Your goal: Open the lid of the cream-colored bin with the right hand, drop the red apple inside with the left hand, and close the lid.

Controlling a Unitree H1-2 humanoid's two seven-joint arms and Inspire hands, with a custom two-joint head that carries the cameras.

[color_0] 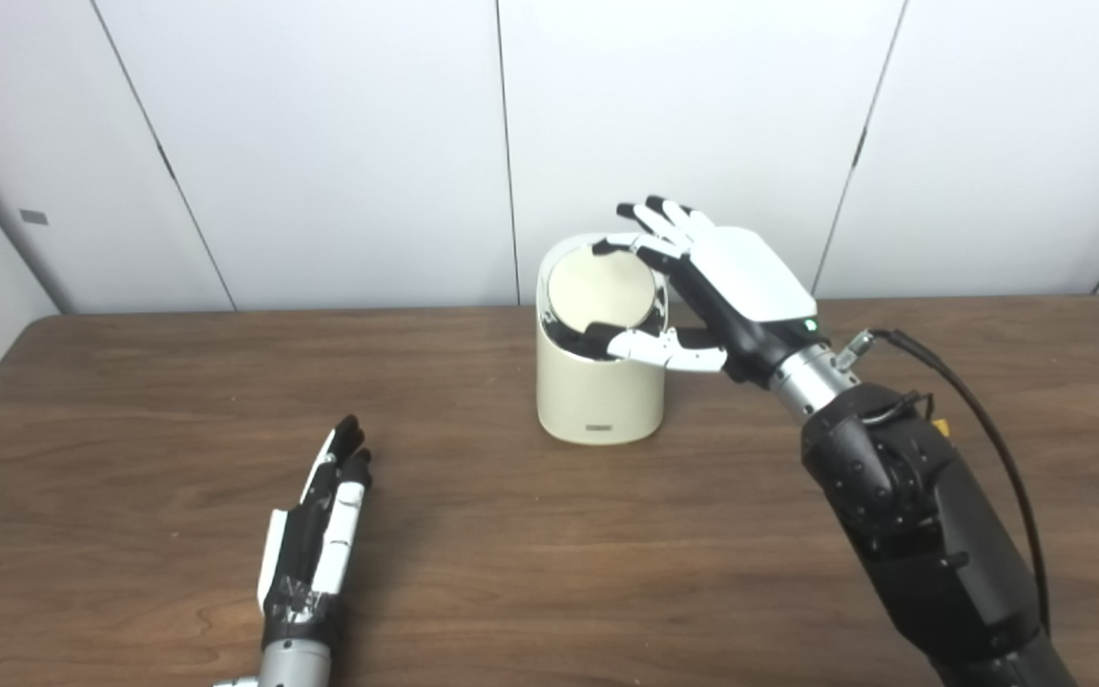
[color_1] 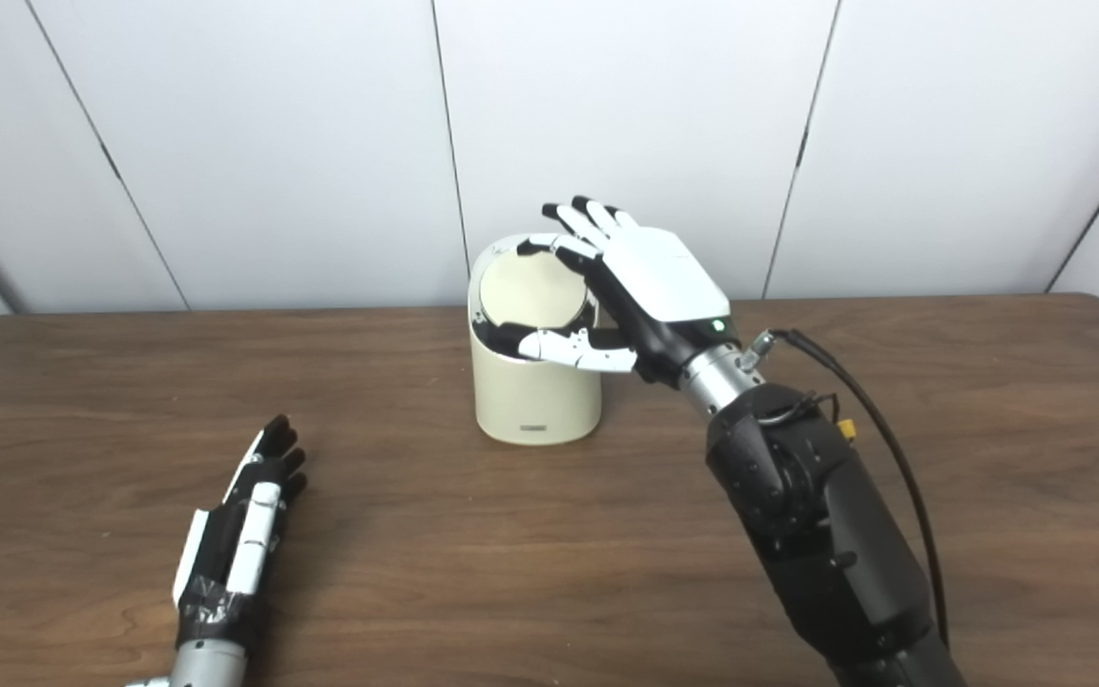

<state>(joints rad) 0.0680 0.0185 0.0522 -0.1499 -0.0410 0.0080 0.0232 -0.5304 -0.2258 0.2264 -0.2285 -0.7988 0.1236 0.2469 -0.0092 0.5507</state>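
The cream-colored bin stands upright in the middle of the table, its round lid lying in the slanted top and facing me. My right hand hovers at the bin's right side with fingers spread. Its thumb rests by the lid's lower edge and one fingertip is at the upper rim; a firm hold on the lid does not show. My left hand hovers over the table at the front left, fingers straight, holding nothing. No red apple shows in either view.
The brown wooden table stretches wide around the bin. White wall panels stand close behind its far edge. A black cable loops off my right wrist.
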